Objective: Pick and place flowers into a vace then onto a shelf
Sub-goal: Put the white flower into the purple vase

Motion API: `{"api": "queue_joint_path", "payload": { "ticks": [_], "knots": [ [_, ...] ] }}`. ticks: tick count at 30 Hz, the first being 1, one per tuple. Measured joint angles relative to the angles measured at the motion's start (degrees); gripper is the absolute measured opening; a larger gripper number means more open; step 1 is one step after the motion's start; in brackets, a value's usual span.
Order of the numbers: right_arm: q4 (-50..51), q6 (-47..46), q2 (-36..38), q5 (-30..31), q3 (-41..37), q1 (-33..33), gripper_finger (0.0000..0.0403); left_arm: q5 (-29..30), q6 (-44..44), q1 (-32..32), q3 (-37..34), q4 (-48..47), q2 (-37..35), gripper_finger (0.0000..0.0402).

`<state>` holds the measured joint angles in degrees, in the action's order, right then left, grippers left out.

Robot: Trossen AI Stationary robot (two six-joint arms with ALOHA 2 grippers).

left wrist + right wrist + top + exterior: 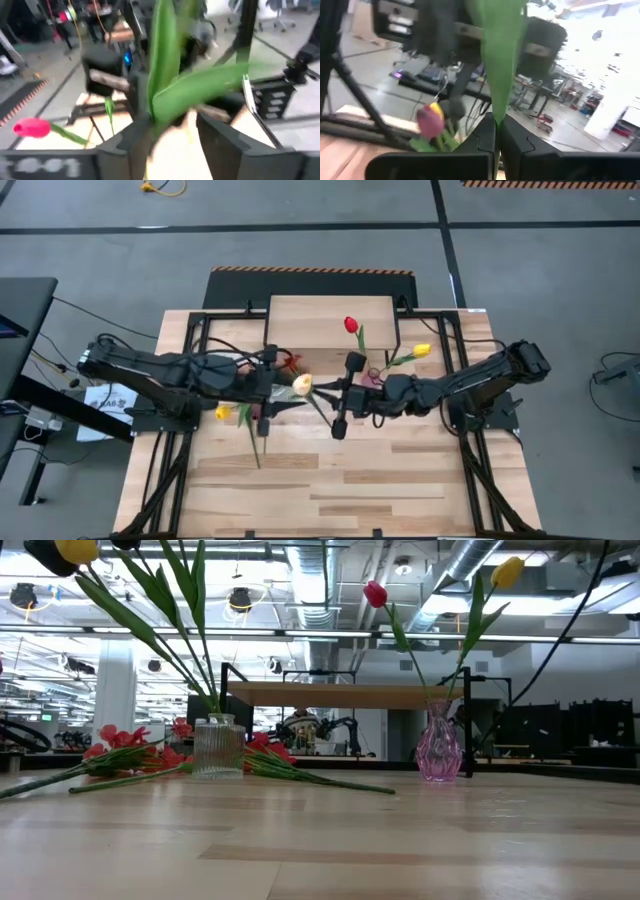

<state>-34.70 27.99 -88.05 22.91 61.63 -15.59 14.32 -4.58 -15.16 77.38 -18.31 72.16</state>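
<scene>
At the middle of the high view our right gripper (322, 390) is clamped on a cream tulip's (301, 384) stem while our left gripper (283, 388), jaws parted around it, lets go, seemingly a handover. Beyond, 2 tulips stand in the pink vase (438, 749) before the shelf (332, 323), upper centre.

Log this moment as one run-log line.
phase: handover | left gripper: fingers apart around leafy stem | right gripper: shut on cream tulip's stem | pink vase: holds red and yellow tulips | shelf: no vase on it
</scene>
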Motion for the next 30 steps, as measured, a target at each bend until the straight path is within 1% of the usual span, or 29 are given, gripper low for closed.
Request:
{"api": "queue_joint_path", "payload": {
  "ticks": [3, 5, 7, 9, 12, 15, 19, 21, 25, 28, 30],
  "knots": [
    [1.1, 0.0, 2.2, 2.4, 0.0, -0.1, 0.0001, -0.2, 2.4, -1.2, 5.1, -8.0, 0.1, 0.0174],
    [2.4, 0.2, 4.4, 4.3, 0.0, -0.6, 0.0001, -0.2, 3.6, -2.2, 7.6, -10.6, -0.1, 0.0180],
    [4.4, 0.3, 7.1, 7.1, 0.0, -1.3, 0.0001, 0.4, 4.3, -3.4, 8.7, -12.2, -0.9, 0.0182],
    [6.6, 0.3, 9.8, 9.1, 0.0, -2.3, 0.0001, 1.8, 4.5, -4.7, 8.7, -12.2, -2.2, 0.0183],
    [9.5, 0.3, 13.2, 12.1, 0.0, -4.5, 0.0001, 6.1, 4.5, -6.7, 7.9, -11.8, -5.0, 0.0183],
    [11.8, 0.4, 15.6, 17.3, 0.0, -7.7, 0.0001, 10.1, 4.1, -8.3, 6.2, -11.9, -8.0, 0.0183],
    [9.9, 0.4, 16.4, 23.4, -2.4, -11.2, 0.0000, 11.1, 4.6, -9.2, 1.8, -10.6, -12.5, 0.0183],
    [5.7, 1.1, 16.3, 26.5, -5.4, -12.8, 0.0000, 11.2, 5.1, -9.4, -0.7, -9.7, -14.6, 0.0183],
    [-8.7, 2.8, 16.1, 29.8, -13.8, -14.8, 0.0000, 11.2, 6.0, -9.5, -5.4, -6.8, -18.2, 0.0183],
    [-24.3, 4.5, 15.5, 30.0, -21.9, -15.2, 0.0000, 11.2, 6.1, -9.5, -7.4, -5.9, -20.0, 0.0183],
    [-35.2, 6.2, 13.7, 30.7, -26.4, -14.3, 0.0000, 11.2, 6.1, -9.5, -8.6, -5.4, -20.9, 0.0183]
  ]
}}
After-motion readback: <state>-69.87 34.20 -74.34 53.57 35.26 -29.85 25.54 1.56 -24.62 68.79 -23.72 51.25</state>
